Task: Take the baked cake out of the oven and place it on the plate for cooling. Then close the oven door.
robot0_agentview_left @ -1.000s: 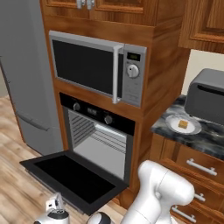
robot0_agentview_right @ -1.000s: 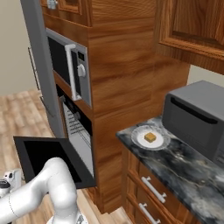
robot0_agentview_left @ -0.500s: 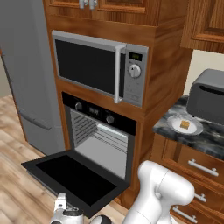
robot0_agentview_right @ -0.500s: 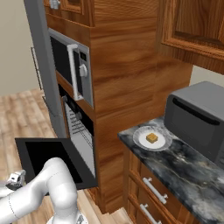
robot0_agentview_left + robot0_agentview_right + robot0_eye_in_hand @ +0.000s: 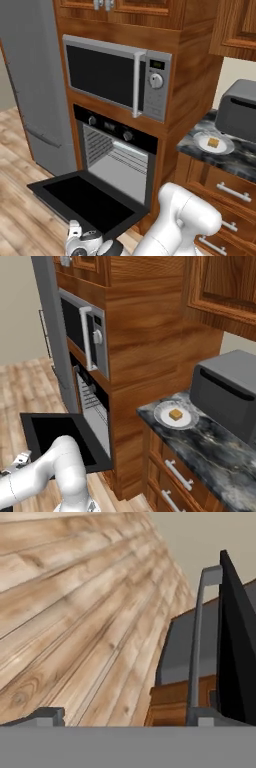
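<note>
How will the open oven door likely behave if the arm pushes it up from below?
The oven door looks like a rigid panel lying flat, so it should swing up on its hinge without flexing. Its glass window suggests it is fairly heavy. The smooth bar handle may let fingers slip.

Golden-tan baked cake [image 5: 213, 142]; white-grey plate [image 5: 201, 142]; seemingly black oven door [image 5: 90, 199].

Warm brown wooden cabinets [image 5: 200, 65] surround a silver microwave [image 5: 117, 75]; pale plank floor [image 5: 20, 215] lies left, dark marbled countertop [image 5: 210, 448] right.
</note>
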